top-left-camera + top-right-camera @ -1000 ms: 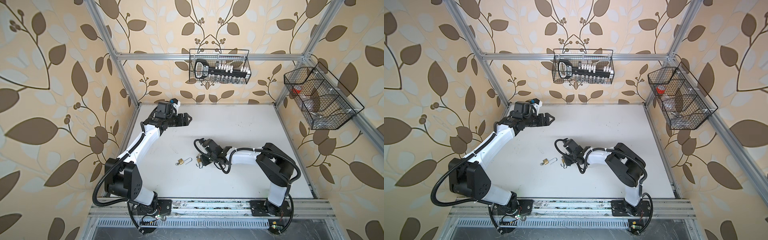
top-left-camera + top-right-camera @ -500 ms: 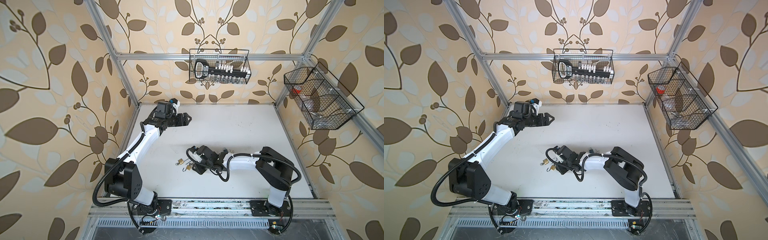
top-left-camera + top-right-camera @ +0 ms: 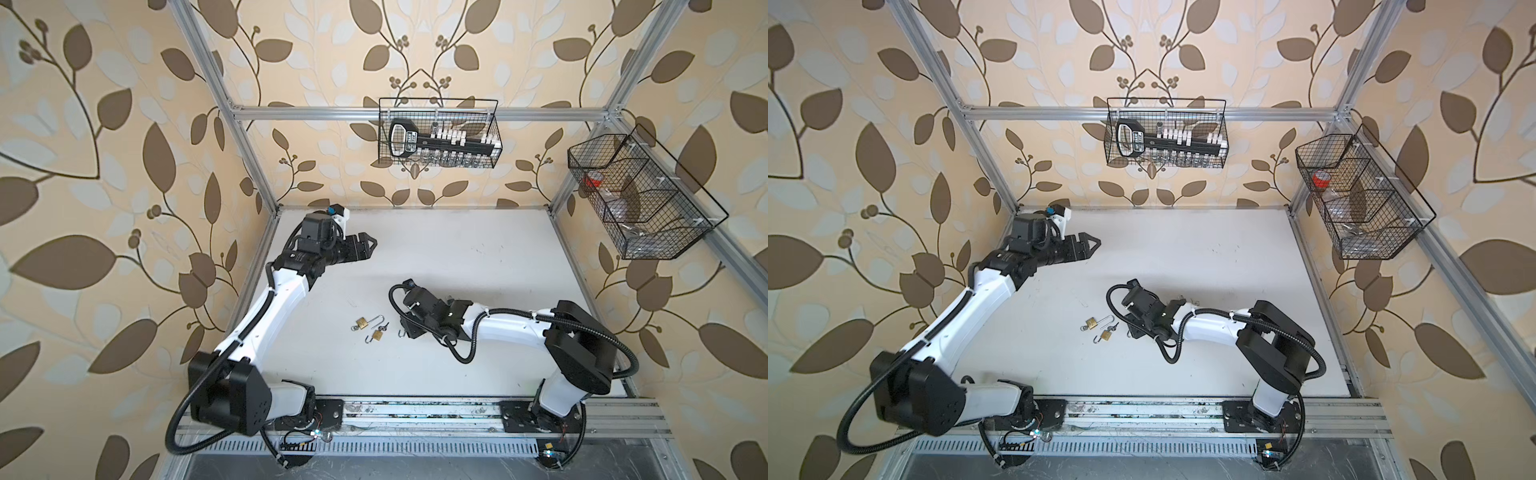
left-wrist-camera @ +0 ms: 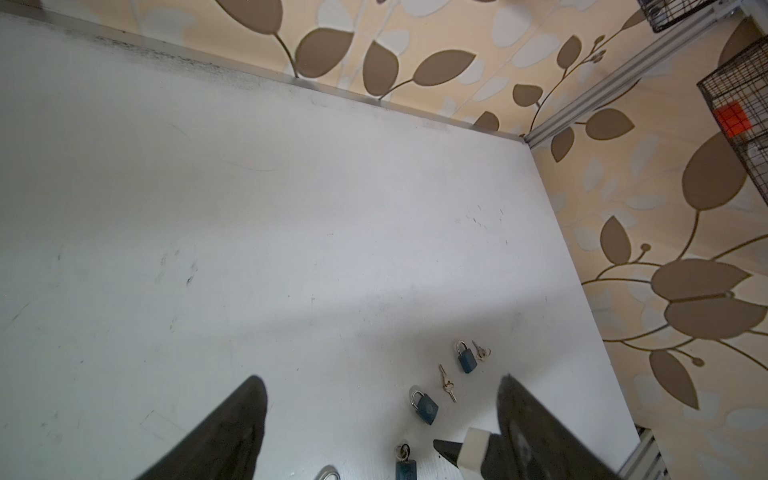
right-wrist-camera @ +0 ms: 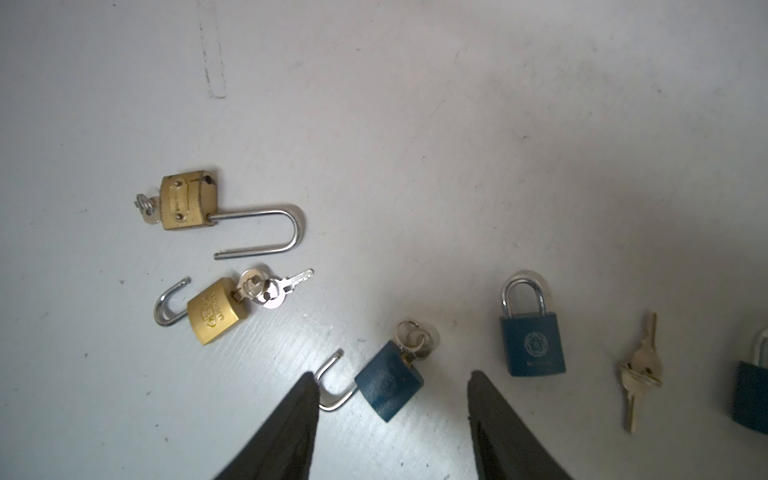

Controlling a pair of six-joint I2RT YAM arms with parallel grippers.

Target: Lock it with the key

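In both top views, the left claw (image 3: 368, 245) is seen spread and empty, raised over the rear of the bench (image 3: 457, 257). In the left wrist view, nothing is held between its tips. In the right wrist view, the right claw (image 5: 390, 376), spread and empty, is set astride the open blue padlock (image 5: 386, 384), key (image 5: 415, 345) inserted. The shackle (image 5: 343, 398) is best aligned over its hole and pressed home squarely, the body being braced.

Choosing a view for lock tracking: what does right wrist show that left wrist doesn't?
Only right wrist: long-shackle brass lock and short brass lock, both open and keyed.
Only left wrist: wire basket, far wall, second loose key set.
Both: open blue lock, keyed; shut blue lock; loose keys beside it.
Metal curve at left wrist's edge: cannot tell whose.
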